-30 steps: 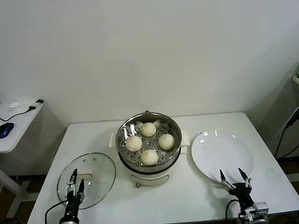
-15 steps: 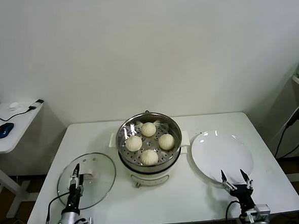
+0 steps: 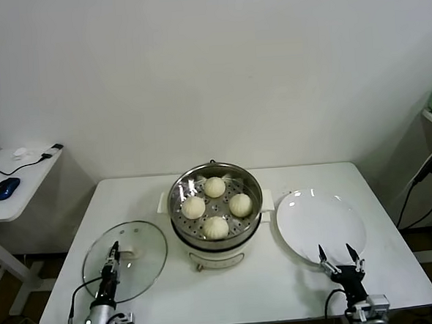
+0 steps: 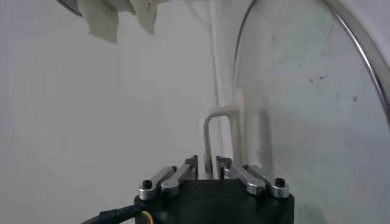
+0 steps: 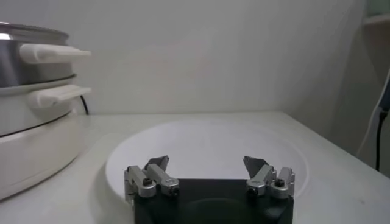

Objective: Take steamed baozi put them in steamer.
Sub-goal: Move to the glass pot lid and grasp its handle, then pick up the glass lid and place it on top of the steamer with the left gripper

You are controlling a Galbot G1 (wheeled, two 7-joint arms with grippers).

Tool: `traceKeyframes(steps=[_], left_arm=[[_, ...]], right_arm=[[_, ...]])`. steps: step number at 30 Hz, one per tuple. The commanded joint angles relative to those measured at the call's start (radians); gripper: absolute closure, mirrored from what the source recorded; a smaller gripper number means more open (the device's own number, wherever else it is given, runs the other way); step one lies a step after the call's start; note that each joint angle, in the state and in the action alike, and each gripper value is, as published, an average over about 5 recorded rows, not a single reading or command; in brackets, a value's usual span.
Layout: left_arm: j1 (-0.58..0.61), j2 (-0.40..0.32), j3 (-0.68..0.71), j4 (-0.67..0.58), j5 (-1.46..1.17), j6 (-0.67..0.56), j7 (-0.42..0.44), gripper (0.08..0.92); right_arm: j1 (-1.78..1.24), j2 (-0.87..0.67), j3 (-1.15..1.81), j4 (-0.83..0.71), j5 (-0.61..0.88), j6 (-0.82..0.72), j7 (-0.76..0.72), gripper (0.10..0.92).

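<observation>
The steamer (image 3: 251,182), a shiny steel pot on a white base, stands mid-table. Four steamed baozi lie on its perforated tray: one at the back (image 3: 214,187), one left (image 3: 194,207), one right (image 3: 240,204), one at the front (image 3: 215,227). My left gripper (image 3: 114,250) is low at the table's front left, over the glass lid, fingers closing on the lid's handle; in the left wrist view (image 4: 206,161) the end of the lid's handle (image 4: 224,125) shows between the tips. My right gripper (image 3: 335,256) is open and empty at the plate's near rim, also seen in the right wrist view (image 5: 206,161).
The round glass lid (image 3: 144,243) lies flat left of the steamer. A flat white plate (image 3: 321,222) with nothing on it lies to the right. The steamer's side and handles (image 5: 42,97) show in the right wrist view. A side desk with a mouse (image 3: 6,187) stands far left.
My left gripper's fingers have come closer together and the gripper has shifted slightly right over the lid. The right gripper, the baozi and the steamer have not moved.
</observation>
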Motion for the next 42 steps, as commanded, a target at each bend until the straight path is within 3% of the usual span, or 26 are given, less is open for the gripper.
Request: traceKeyframes(steps=[1, 6, 12, 18, 23, 27, 30, 35, 42], left_arm=[[-0.019, 0.001, 0.003, 0.034, 0.01, 0.0, -0.005, 0.753], [-0.012, 0.001, 0.001, 0.01, -0.008, 0.001, 0.002, 0.857], [0.007, -0.005, -0.013, -0.082, -0.053, 0.0, 0.036, 0.861], [0.059, 0.017, -0.03, -0.254, -0.127, 0.019, 0.12, 0.861], [0.107, 0.089, -0.059, -0.462, -0.228, 0.099, 0.283, 0.861], [0.113, 0.18, -0.077, -0.66, -0.353, 0.252, 0.481, 0.861], [0.075, 0.239, -0.067, -0.782, -0.422, 0.388, 0.584, 0.861], [-0.003, 0.263, 0.03, -0.872, -0.399, 0.516, 0.666, 0.861], [-0.154, 0.179, 0.35, -0.854, -0.21, 0.645, 0.678, 0.861]], right_arm=[[-0.001, 0.003, 0.0, 0.01, 0.001, -0.005, 0.003, 0.203], [-0.001, 0.005, 0.001, 0.019, 0.002, -0.006, 0.002, 0.203], [-0.003, 0.004, 0.002, 0.03, -0.001, -0.011, 0.002, 0.203], [0.0, 0.002, 0.011, 0.05, -0.038, -0.051, 0.044, 0.203], [0.009, -0.004, 0.011, 0.054, -0.062, -0.072, 0.068, 0.203], [0.01, -0.004, 0.011, 0.062, -0.068, -0.074, 0.073, 0.203], [0.011, -0.006, 0.01, 0.064, -0.072, -0.068, 0.073, 0.203], [0.021, -0.007, 0.003, 0.055, -0.082, -0.046, 0.07, 0.203], [0.028, -0.002, 0.0, 0.034, -0.094, -0.016, 0.059, 0.203]])
